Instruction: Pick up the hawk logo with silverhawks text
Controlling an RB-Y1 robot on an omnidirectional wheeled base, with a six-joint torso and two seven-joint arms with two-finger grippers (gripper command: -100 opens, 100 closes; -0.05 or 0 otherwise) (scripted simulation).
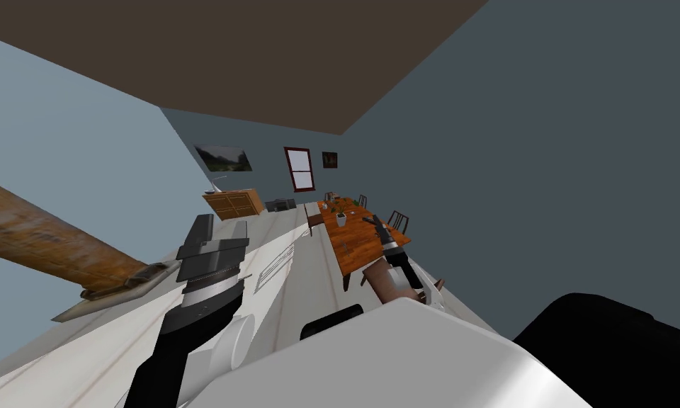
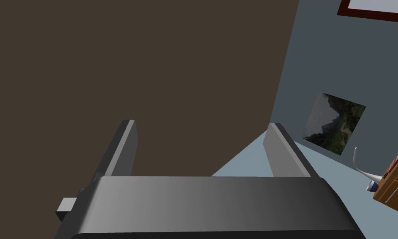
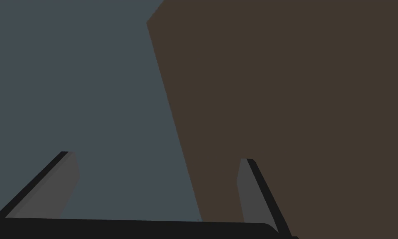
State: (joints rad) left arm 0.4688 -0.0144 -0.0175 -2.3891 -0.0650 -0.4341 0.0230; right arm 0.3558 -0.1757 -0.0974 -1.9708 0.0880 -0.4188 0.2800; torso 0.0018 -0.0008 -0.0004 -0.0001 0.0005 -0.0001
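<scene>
Before the wooden surface point(image 1: 356, 248), whose small items point(image 1: 341, 218) are hard to make out, the right jaws stand wide apart, empty; the left jaws likewise gape empty.

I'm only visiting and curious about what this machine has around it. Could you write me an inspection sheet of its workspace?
Surface: orange-brown wooden table ahead on the right, with chairs round it.
Job's things: nothing seen.
Clutter: plant in a white pot on the table.
End effectors: left end effector open, empty; right end effector open, empty, its arm near the table.
Cables: nothing seen.
Surroundings: wooden dresser, landscape picture, window, blue-grey walls, brown ceiling.
</scene>
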